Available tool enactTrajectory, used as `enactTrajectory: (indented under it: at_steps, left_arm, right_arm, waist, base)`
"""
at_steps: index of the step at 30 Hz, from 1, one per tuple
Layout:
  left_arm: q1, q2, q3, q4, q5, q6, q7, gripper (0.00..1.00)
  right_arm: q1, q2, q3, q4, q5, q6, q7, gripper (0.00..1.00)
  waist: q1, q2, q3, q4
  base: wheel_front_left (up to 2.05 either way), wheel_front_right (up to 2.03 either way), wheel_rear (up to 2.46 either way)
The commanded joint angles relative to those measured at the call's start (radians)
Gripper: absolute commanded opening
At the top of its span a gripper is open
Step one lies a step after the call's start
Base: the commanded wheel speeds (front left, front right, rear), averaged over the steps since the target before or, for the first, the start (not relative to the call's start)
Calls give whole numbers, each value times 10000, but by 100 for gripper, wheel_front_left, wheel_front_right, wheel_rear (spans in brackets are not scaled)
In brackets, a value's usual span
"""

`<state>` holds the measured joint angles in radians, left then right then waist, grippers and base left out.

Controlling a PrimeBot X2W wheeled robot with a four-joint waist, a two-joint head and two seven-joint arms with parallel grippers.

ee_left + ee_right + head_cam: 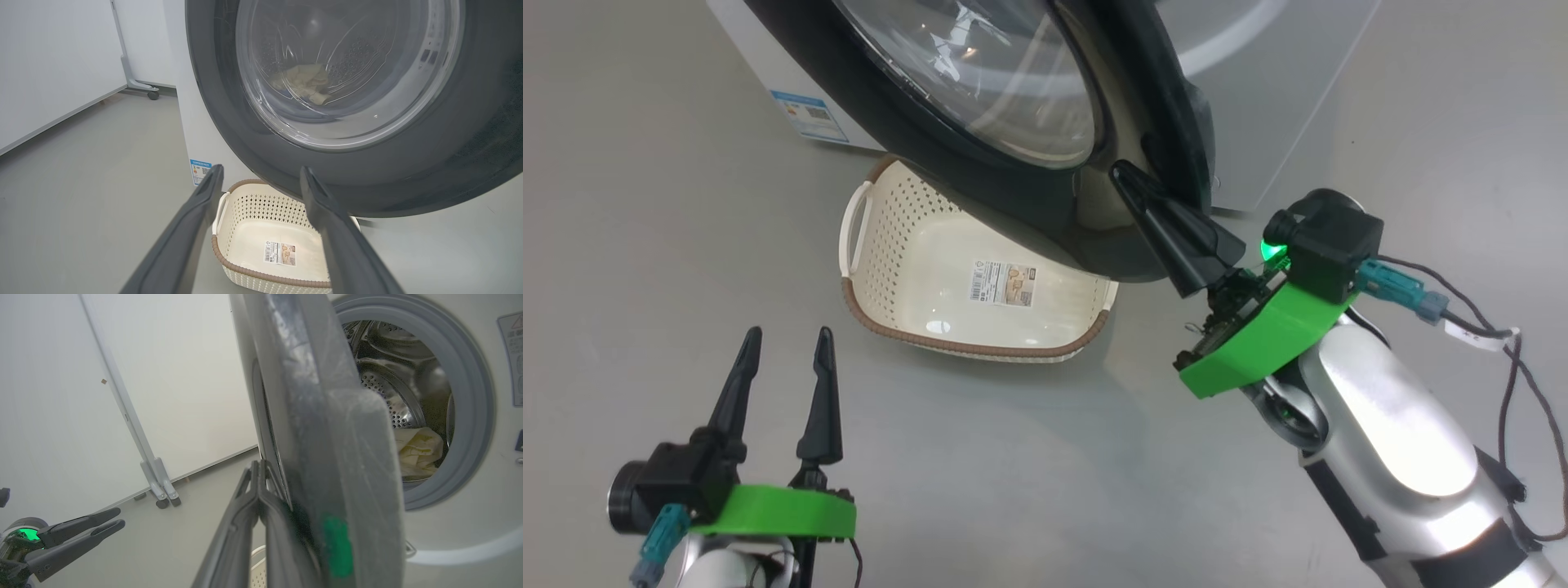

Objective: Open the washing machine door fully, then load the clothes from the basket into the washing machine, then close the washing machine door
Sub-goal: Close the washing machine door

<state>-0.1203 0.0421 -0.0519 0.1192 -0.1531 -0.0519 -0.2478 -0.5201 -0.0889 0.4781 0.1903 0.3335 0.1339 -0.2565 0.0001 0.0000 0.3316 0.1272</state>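
From the head view, the washing machine door (1029, 212) stood partly open across the upper middle above the basket (894, 245) on the floor, the left fingers (821, 392) spread apart and holding nothing at lower left, the right fingers (1176, 233) clenched together at centre right, tips at the door's black ring. From the left wrist view, the clothes (304, 81) showed pale through the glass, upper middle. From the right wrist view, they lay in the washing machine (449, 522) drum at right, beyond the edge-on door.
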Motion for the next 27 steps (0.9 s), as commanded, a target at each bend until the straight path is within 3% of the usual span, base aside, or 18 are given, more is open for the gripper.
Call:
enactTrajectory:
  at_steps: [1,11,27]
  left_arm:
    - [-255,81,282,-360,-56,44,-139,100]
    - [-374,81,315,-357,135,-4,-139,100]
    - [-876,81,498,-515,288,-107,-139,100]
  right_arm:
    - [-387,62,-79,-250,-19,-32,-53,0]
    - [-1349,-62,-492,3,-60,-32,-53,0]
    - [-3262,-778,-928,311,-245,-32,-53,0]
  waist:
    - [-1,0,45,-8]
    - [-1,0,563,-203]
    - [-1,0,2054,37]
  base:
    - [0,0,0]
    - [0,0,0]
    - [0,0,0]
